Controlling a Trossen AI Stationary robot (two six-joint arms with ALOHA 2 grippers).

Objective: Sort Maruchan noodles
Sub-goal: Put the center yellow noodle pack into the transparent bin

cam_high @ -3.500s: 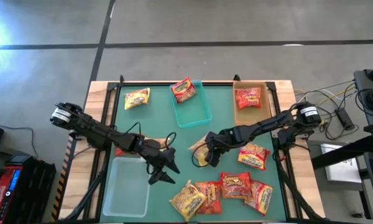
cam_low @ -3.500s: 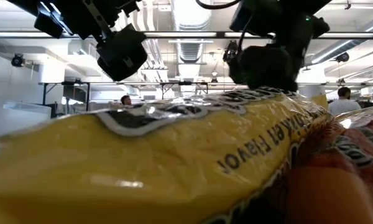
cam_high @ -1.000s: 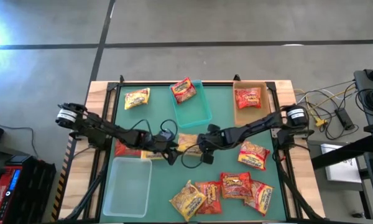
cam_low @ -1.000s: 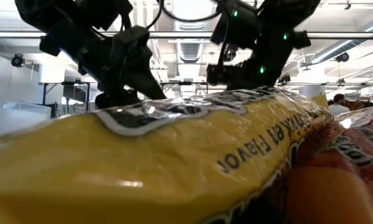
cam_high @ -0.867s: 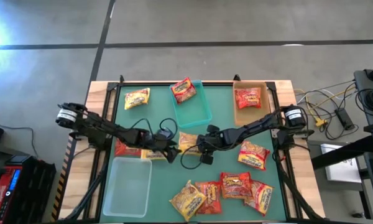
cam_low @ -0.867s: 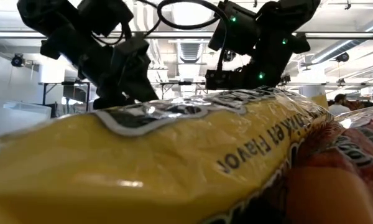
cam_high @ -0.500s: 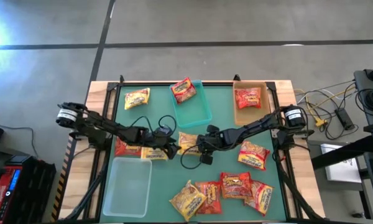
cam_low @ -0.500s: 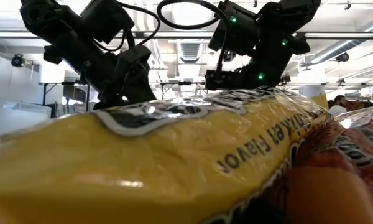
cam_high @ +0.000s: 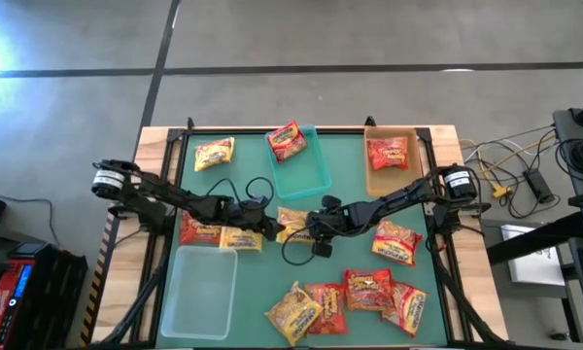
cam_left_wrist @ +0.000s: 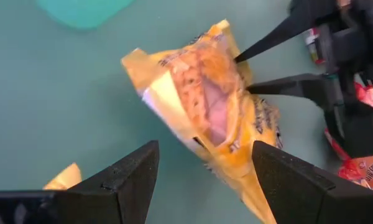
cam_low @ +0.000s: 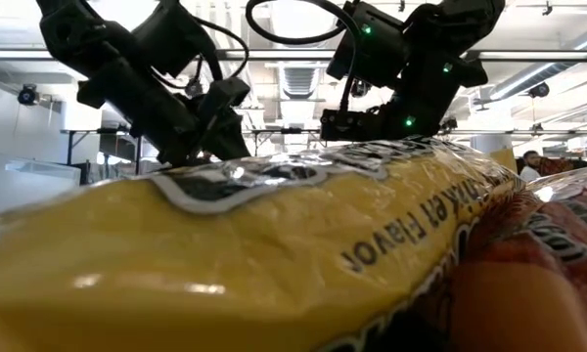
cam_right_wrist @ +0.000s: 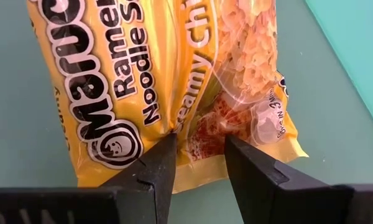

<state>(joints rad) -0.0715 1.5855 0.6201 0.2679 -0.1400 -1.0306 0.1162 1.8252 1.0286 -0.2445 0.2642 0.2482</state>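
In the low view a big yellow packet (cam_low: 274,254) lies right at the camera and hides nearly all of the surface; on it only the upside-down words "Flavor" and part of another word can be read. Behind it just the upper parts of both arms show, so the tips of the tools are hidden there.

The right tool (cam_right_wrist: 196,158) pinches the edge of a yellow noodle packet (cam_right_wrist: 168,74) near the middle of the green surface (cam_high: 350,185). Its two dark fingers (cam_right_wrist: 252,171) stand close together with a fold of the wrapper between them. The same packet (cam_high: 293,222) lies in the high view just below the teal bin (cam_high: 316,175). Its label reads "Maruchan", "Ramen Noodle Soup" and "Creamy Chi…", where the rest is cut off by the top edge of the picture.

The left tool (cam_left_wrist: 205,171) is spread wide, near this packet (cam_left_wrist: 211,106) but not touching it. In the high view it (cam_high: 262,229) sits over another yellow packet (cam_high: 239,239), beside a red packet (cam_high: 200,231).

More packets lie in a group (cam_high: 355,292) at the near edge, one (cam_high: 396,243) lies at the right, one (cam_high: 214,154) at the far left, one (cam_high: 287,141) on the rim of the teal bin and one (cam_high: 388,154) in the tan bin (cam_high: 373,183). The clear bin (cam_high: 199,292) stands at the near left. Their small print cannot be read.
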